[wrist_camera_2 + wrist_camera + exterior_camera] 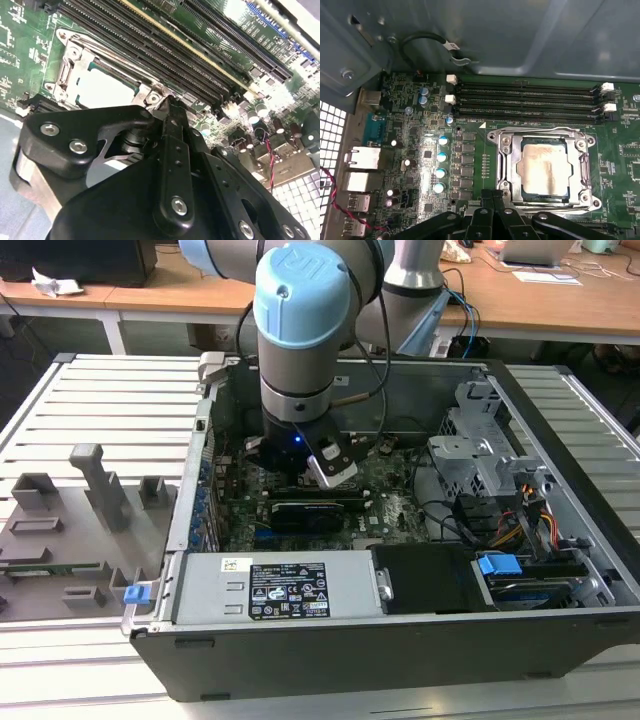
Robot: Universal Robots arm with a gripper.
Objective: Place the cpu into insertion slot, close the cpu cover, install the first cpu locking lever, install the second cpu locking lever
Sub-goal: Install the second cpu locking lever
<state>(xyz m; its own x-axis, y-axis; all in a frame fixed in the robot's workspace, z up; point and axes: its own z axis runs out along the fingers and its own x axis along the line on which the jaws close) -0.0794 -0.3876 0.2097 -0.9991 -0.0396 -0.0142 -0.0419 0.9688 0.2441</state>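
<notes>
Arm reaches down into the open pc case [560,570] in the exterior view, wrist low over the green motherboard [395,505]; the end effector [300,472] itself is mostly hidden behind the wrist housing and a pale camera block, so can't tell there how the fingers stand. In the second wrist view the end effector [169,107] reads as drawn together to a narrow black tip, fingers closed w/ no visible gap, tip right at the corner of the socket's metal frame; it pinches no lever; whether it touches the frame can't be made out, contact spot is hidden by the black linkage. The cpu [542,167] sits in the insertion slot [522,192], pale face showing through the cut-out of the cpu cover [506,167], which lies flat over it. Near edge of the socket is cut off by the end effector's black links in both wrist views, so lever positions on that side aren't readable. Memory slots [525,105] run on both sides of the socket, one holding a memory module. Grey fixture tray [70,510] lies beside the case at the exterior view's left, on the slatted desk [120,400].
</notes>
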